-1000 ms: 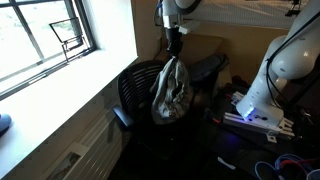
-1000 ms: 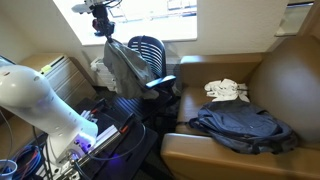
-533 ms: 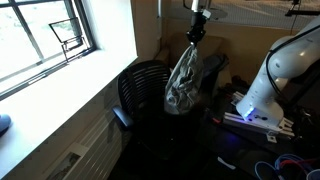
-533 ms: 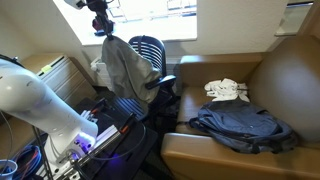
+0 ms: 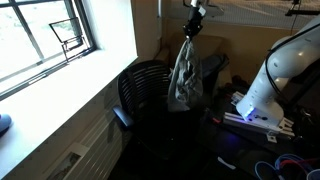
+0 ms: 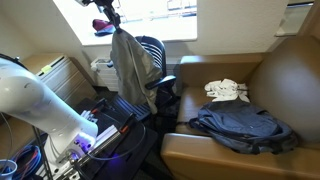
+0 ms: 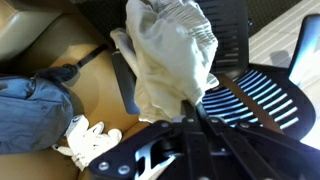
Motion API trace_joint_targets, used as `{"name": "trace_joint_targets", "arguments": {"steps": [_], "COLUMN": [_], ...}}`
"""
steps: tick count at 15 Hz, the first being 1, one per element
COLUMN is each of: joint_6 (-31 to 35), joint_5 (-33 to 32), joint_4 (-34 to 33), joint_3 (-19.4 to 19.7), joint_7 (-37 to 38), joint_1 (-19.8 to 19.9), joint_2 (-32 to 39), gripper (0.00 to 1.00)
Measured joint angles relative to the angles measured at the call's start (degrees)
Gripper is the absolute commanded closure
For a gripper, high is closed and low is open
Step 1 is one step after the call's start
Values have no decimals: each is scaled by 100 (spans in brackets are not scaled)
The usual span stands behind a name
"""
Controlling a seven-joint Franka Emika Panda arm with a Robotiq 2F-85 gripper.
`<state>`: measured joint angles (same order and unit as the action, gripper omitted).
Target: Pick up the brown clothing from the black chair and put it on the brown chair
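In an exterior view, your gripper (image 5: 192,21), partly cropped, pinches the limp brown clothing (image 5: 184,75) above the mesh black chair (image 5: 140,90). In an exterior view, it hangs crumpled beside the smooth brown chair (image 6: 290,75). In the wrist view, blurred jaws clamp soft folds.

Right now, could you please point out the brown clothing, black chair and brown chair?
brown clothing (image 6: 130,70), in an exterior view, mid-fabric
black chair (image 7: 255,95), wrist view, slatted backrest
brown chair (image 6: 292,85), in an exterior view, backrest
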<state>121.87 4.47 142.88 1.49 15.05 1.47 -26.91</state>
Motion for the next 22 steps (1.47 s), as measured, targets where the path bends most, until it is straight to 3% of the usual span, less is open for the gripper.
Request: {"name": "trace_joint_targets", "arguments": {"steps": [1,7,8,15,17,22], "joint_6": [-71,-2101,-2209,-1979,-1354,-209], "joint_5": [75,891,985,1046,969,1372], "joint_4": [-252,-2123,-2407,-2513,-2492,-2973], "joint_3": [108,1319,1427,1375,1436,2486], "joint_7": [39,-2422,-2319,-2023,-2008,-2374], "joint_1": [108,79,138,236,396,799], "joint_2": [-4,-149,-147,-126,-53,582], "gripper": [99,99,99,99,99,99]}}
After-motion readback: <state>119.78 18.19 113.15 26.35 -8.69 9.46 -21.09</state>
